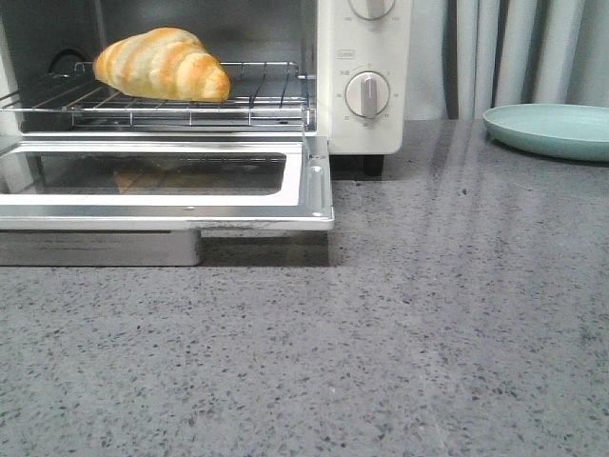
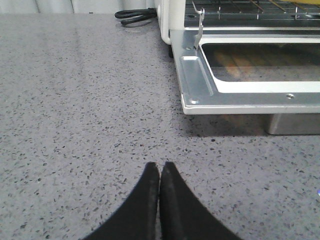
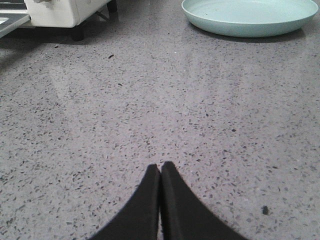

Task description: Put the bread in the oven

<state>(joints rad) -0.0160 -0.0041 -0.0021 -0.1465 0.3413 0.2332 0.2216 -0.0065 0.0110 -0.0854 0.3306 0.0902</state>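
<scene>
The golden-orange bread (image 1: 164, 64) lies on the wire rack (image 1: 257, 95) inside the white oven (image 1: 366, 124). The oven's glass door (image 1: 314, 190) hangs open and flat; it also shows in the left wrist view (image 2: 195, 90). Only a sliver of the bread shows at the edge of that view. My left gripper (image 2: 160, 167) is shut and empty, low over the grey counter, in front of the door's left corner. My right gripper (image 3: 160, 167) is shut and empty over the counter, away from the oven (image 3: 65, 12). Neither gripper shows in the front view.
A pale green plate (image 1: 552, 129) sits on the counter at the far right, also in the right wrist view (image 3: 250, 15). A black cable (image 2: 135, 15) lies beside the oven's left side. Grey curtains (image 1: 514, 52) hang behind the counter.
</scene>
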